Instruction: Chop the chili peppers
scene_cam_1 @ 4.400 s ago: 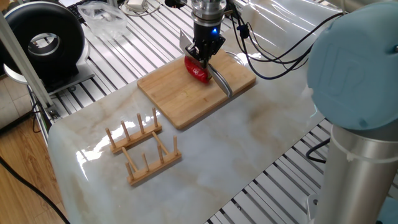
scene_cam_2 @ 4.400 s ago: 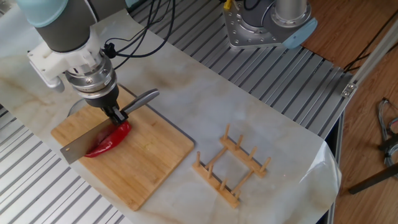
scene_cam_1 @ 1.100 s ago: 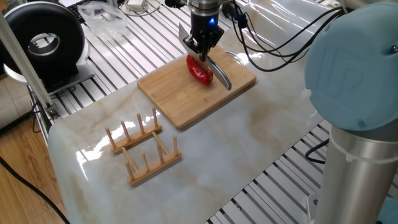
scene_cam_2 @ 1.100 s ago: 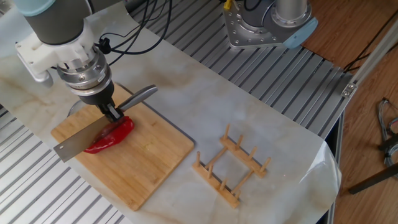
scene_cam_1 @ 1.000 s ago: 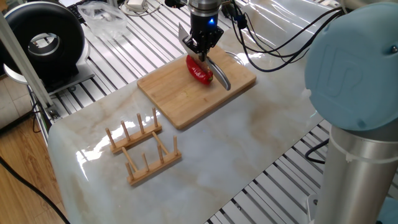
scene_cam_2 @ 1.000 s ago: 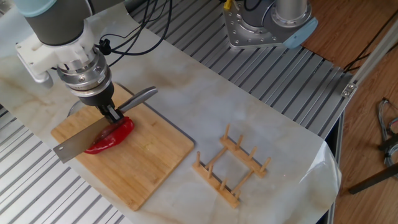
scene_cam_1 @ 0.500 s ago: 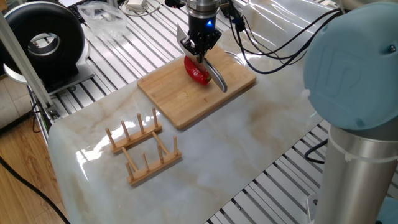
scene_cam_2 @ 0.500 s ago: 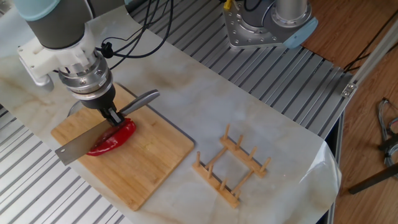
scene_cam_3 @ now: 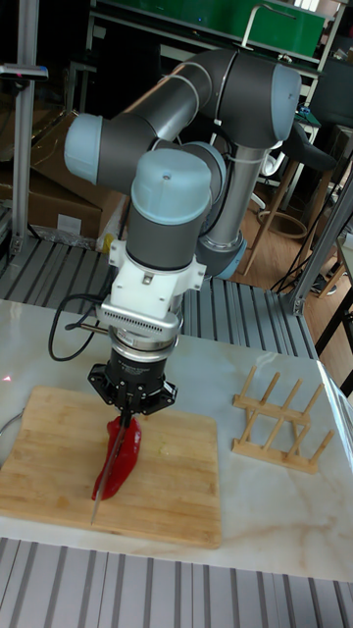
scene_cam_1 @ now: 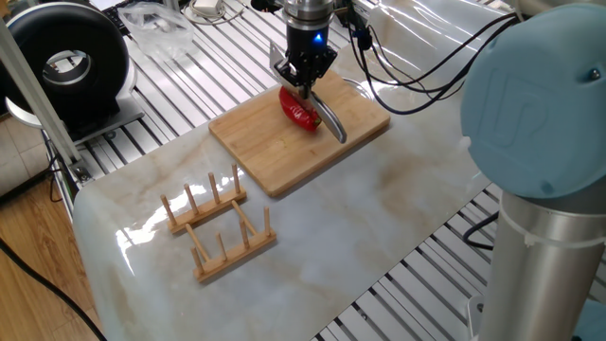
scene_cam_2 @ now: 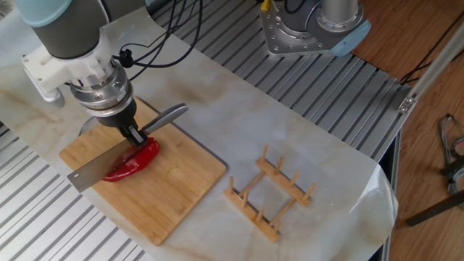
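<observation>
On the rectangular bamboo cutting board [scene_cam_2: 167, 192] lies the glossy red chili pepper [scene_cam_2: 134, 162]; the black two-finger gripper [scene_cam_2: 133, 135], clamped on a steel knife [scene_cam_2: 98, 168], holds its blade against the pepper.

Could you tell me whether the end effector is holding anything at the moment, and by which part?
The end effector holds a knife, gripped where the handle meets the blade, above the chili pepper on the cutting board.

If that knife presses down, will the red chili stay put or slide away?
The chili looks glossy, so it may be slippery. Its rounded, curved body could roll on the flat cutting board. The knife in the gripper lies along it, which may steady it.
</observation>
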{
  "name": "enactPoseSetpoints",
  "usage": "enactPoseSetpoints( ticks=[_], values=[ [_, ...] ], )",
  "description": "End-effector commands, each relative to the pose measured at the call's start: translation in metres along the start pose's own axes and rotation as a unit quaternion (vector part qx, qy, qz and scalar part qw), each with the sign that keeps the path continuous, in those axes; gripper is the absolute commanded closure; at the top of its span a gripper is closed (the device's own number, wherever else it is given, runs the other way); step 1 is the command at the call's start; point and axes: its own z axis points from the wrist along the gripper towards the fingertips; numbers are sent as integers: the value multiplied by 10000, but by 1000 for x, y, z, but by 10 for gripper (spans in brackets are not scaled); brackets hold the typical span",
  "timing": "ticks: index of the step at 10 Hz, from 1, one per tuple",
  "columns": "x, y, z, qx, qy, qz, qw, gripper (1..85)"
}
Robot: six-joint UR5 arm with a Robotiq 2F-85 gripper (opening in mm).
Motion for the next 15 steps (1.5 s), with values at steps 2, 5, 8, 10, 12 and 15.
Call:
enactPoseSetpoints(
  ticks=[2, 5, 8, 10, 12, 15],
  values=[
    [1, 7, 7, -46, 28, 23, 10000, 843],
    [4, 3, 8, 42, 81, 11, 10000, 843],
    [7, 0, 5, 99, 132, -9, 9999, 843],
    [7, -1, 5, 108, 138, -16, 9998, 843],
    [8, -2, 5, 139, 141, -45, 9998, 843],
    [5, -4, 10, 168, 89, -83, 9998, 843]
  ],
)
